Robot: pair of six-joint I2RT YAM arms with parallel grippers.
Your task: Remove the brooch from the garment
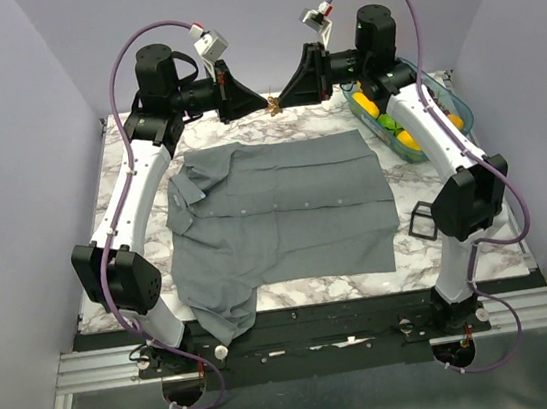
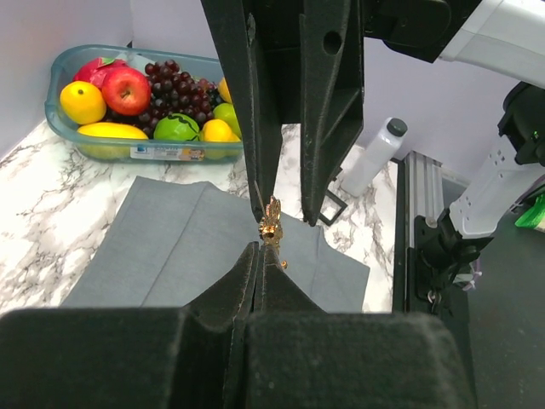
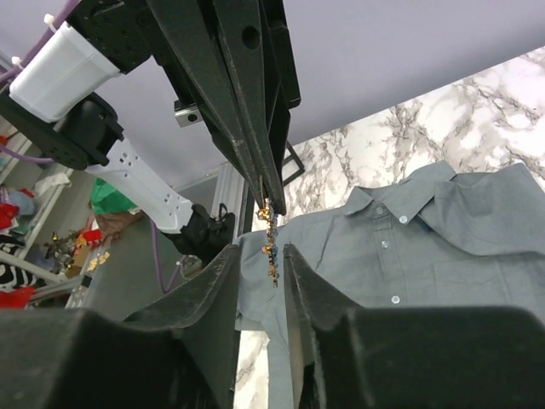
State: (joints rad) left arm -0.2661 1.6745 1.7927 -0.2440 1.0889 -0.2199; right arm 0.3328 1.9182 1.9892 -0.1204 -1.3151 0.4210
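The brooch [image 1: 276, 104], a tiny gold piece with bits of blue, hangs in the air above the table's far edge, off the garment. My left gripper [image 1: 267, 105] is shut on it; in the left wrist view the brooch [image 2: 272, 223] sticks out of the pinched left gripper [image 2: 260, 247]. My right gripper [image 1: 285, 100] faces it tip to tip. In the right wrist view the brooch [image 3: 270, 243] dangles inside the right gripper [image 3: 261, 249], whose jaws stand open on either side without touching it. The garment [image 1: 284, 208], a grey button-up shirt, lies flat on the marble table.
A clear bin of fruit [image 1: 414, 120] sits at the back right, next to the right arm. A black wire-frame cube [image 1: 421, 217] stands by the shirt's right edge. A white bottle [image 2: 375, 155] stands on the table near the rail.
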